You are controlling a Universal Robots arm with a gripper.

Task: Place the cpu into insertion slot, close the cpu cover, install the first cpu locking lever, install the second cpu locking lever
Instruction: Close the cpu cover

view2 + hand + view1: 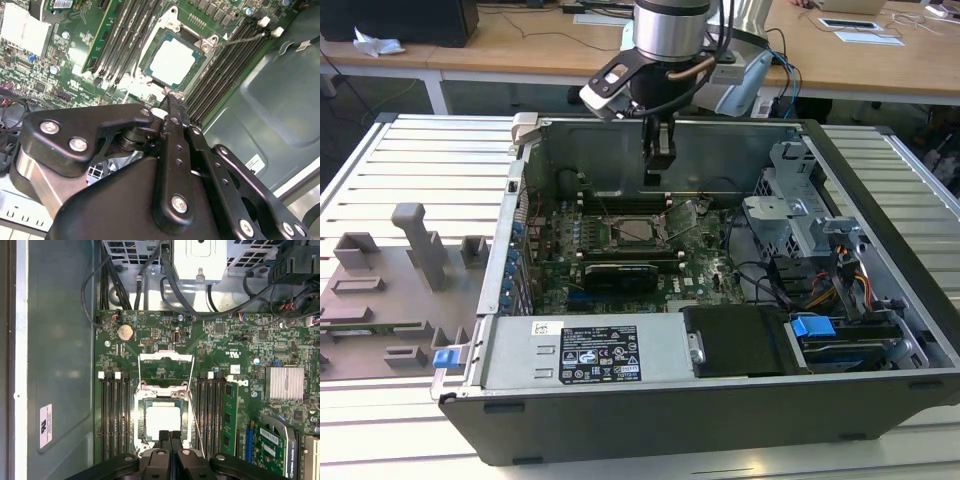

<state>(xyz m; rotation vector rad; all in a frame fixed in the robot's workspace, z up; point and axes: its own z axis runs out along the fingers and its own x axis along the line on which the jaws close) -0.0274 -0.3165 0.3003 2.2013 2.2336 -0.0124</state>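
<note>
On the exterior view's left, a grey fixture tray [390,285] lies on the slatted tabletop [430,140] beside the open computer case [650,400]. Further across, the green motherboard [555,250] lies flat on the case floor, and near its middle the cpu [635,232] already sits in the insertion slot [138,412], its pale metal top facing up. Above it and apart from it hangs the end effector [655,178], pointing straight down with its fingers pressed together and nothing between them.

In the first wrist view the fingertips hover over one edge of the socket, just short of the cpu. The cpu cover [165,356] appears to stand raised on the opposite edge, so the chip lies between end effector and cover, and the board shows green through the cover's window. A thin wire locking lever [196,426] runs along the socket's side, unlatched by the look of it. On the exterior view's right stand the drive cage [790,215] and a bundle of cables [840,275].
</note>
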